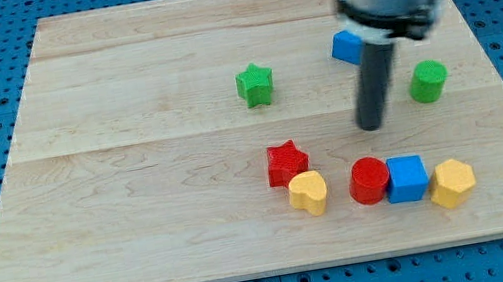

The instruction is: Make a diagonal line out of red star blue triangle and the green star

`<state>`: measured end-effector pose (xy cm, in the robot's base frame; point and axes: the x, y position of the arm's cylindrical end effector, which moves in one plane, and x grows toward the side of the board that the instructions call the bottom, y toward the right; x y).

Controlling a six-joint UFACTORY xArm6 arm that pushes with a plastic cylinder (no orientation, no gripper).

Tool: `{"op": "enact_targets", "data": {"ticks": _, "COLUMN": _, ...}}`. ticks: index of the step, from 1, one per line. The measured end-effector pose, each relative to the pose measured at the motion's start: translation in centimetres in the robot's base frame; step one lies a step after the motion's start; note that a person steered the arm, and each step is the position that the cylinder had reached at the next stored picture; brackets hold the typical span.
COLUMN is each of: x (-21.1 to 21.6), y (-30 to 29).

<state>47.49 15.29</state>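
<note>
Sitting apart: red star (286, 163); green star (255, 85).

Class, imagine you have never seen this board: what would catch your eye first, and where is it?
First the dark rod at the view's upper right, my tip on bare wood between the blue triangle and the red cylinder. Next, the cluster near the bottom: red star, yellow heart, red cylinder, blue cube, yellow hexagon. The green star sits alone.
</note>
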Motion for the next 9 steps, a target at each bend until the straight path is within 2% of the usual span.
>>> {"op": "enact_targets", "data": {"ticks": 1, "x": 2.8, "y": -5.2}}
{"op": "enact_targets", "data": {"ticks": 2, "x": 3.1, "y": -11.9}}
{"op": "enact_targets", "data": {"ticks": 3, "x": 1.0, "y": -15.8}}
{"op": "enact_targets", "data": {"ticks": 4, "x": -1.1, "y": -15.8}}
{"op": "enact_targets", "data": {"ticks": 5, "x": 0.2, "y": -14.9}}
{"op": "enact_targets", "data": {"ticks": 6, "x": 4.8, "y": -13.5}}
{"op": "enact_targets", "data": {"ticks": 8, "x": 6.4, "y": -18.4}}
{"op": "enact_targets", "data": {"ticks": 9, "x": 7.8, "y": -17.5}}
